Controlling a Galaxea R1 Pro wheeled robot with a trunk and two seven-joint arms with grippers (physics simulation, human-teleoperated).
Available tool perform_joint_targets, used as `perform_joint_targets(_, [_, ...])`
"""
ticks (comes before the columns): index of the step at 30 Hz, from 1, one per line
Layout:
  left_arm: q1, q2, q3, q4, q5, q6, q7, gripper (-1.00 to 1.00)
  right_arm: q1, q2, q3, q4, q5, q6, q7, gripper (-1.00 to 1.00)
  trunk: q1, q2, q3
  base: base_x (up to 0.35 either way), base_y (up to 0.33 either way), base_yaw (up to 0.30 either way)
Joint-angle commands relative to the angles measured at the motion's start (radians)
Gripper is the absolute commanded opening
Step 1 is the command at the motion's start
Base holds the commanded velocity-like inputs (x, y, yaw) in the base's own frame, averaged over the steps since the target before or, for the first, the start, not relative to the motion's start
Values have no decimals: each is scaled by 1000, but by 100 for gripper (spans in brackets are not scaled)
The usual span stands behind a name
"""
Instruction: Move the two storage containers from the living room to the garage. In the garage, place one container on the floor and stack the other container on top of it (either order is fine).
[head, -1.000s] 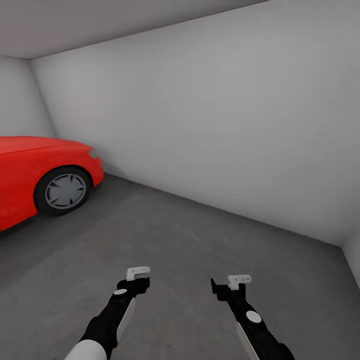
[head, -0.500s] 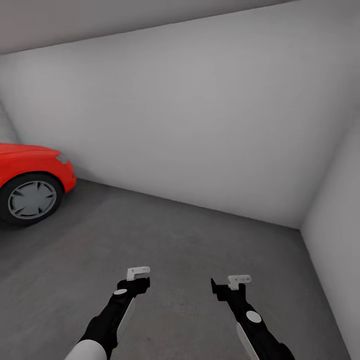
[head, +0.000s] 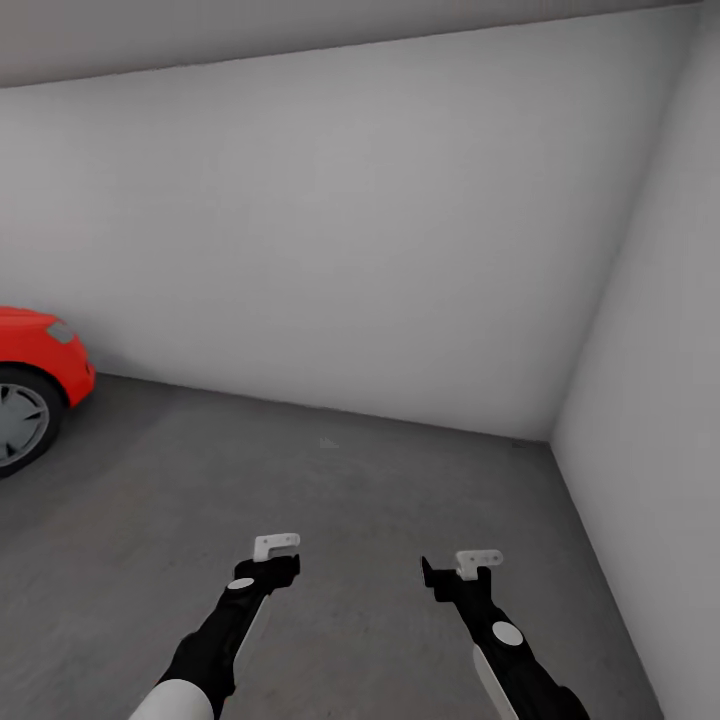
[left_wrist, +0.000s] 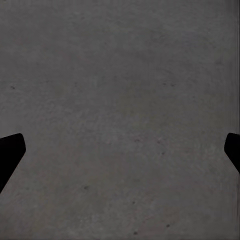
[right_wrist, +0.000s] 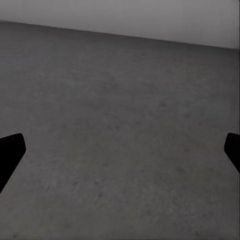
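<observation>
left gripper (head: 276, 548): jaws wide, empty, held low for travel
right gripper (head: 478, 562): jaws wide, empty too
dark grey rough concrete floor (head: 360, 500): bare ahead of both jaws
orange-red containers: none near jaws; whereabouts unknown
red car (head: 30, 385): well left of left jaws

One red car (head: 35, 385), two white-grey walls (head: 330, 240), one concrete floor (head: 380, 520), and two pincers, left pincer (head: 277, 546) and right pincer (head: 478, 562).

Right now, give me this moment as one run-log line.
place: garage corner | floor: bare concrete ahead | red car: far left | left gripper: open, holding nothing | right gripper: open, holding nothing
</observation>
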Motion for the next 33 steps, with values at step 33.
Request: perform_joint_targets(33, [0, 1, 3, -1, -3, 6, 0, 100, -1, -1, 4, 1, -10, 1, -5, 100, 1, -2, 27, -162, 0, -269])
